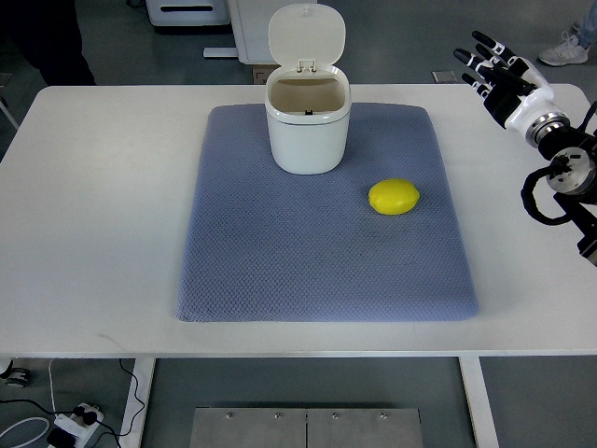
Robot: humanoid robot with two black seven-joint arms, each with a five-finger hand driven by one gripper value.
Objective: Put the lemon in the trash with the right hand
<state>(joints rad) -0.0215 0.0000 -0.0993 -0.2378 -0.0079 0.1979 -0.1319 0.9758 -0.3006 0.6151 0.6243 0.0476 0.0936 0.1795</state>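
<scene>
Since the lemon sits bare on the blue-grey mat, right of centre and apart from everything else, it looks easy to reach from the right side. Trash bin stands upright at the mat's far middle, lid flipped up and back, so the mouth is open for a drop from above. Lemon lies nearer the camera than the bin and to its right, near but not touching. Mat lies on the white table, probably there to stop the lemon rolling.

Right hand hovers over the table's far right corner, well apart from the lemon, fingers spread and extended, holding nothing. Forearm and cabling come in from the right edge. Left arm not visible.

Judgement: task at the very start, reach not yet made. Next move calls for bringing the hand left and toward the camera, down over the lemon. Risk: round fruit could roll or slip out of a loose grasp.

Shoe and dark clothing of people show at the far edges.
</scene>
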